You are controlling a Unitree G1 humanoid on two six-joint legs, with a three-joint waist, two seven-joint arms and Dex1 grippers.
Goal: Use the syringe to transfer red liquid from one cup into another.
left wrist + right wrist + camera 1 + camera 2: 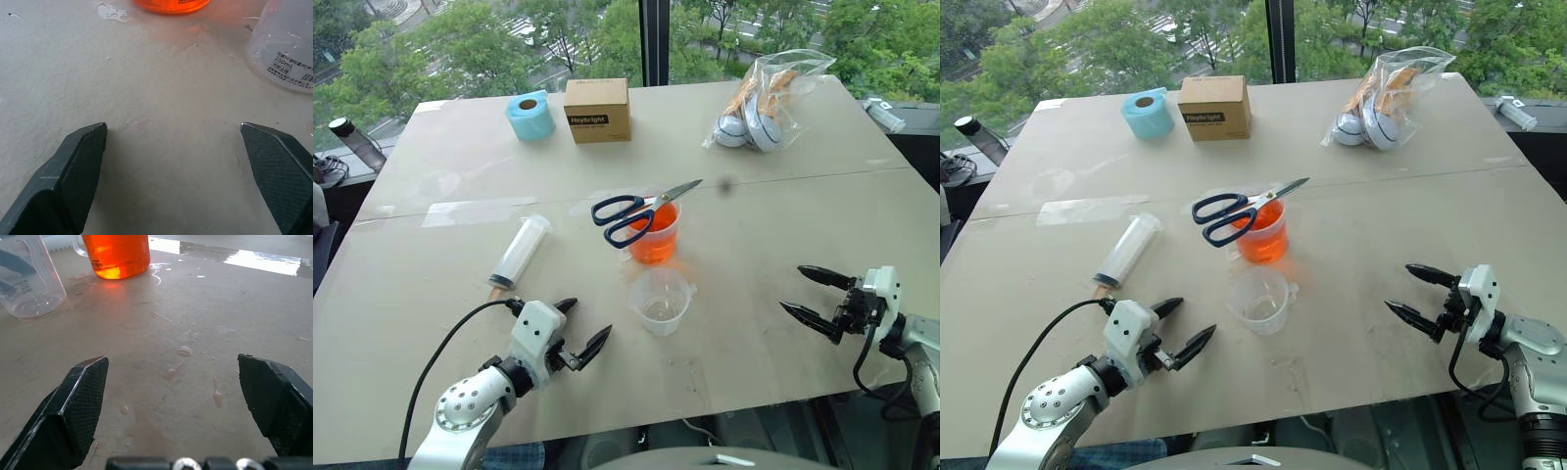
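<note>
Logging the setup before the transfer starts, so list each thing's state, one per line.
syringe: lying flat, untouched
taller cup: holds red liquid, scissors across rim
shorter cup: upright, empty
left pincer: open, empty
right pincer: open, empty
plastic bag: closed

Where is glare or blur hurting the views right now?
Right wrist view: window glare streaks the wet table behind the red liquid cup. Left wrist view: that cup is cropped and the empty cup soft. Head views: even daylight, syringe clear.
</note>
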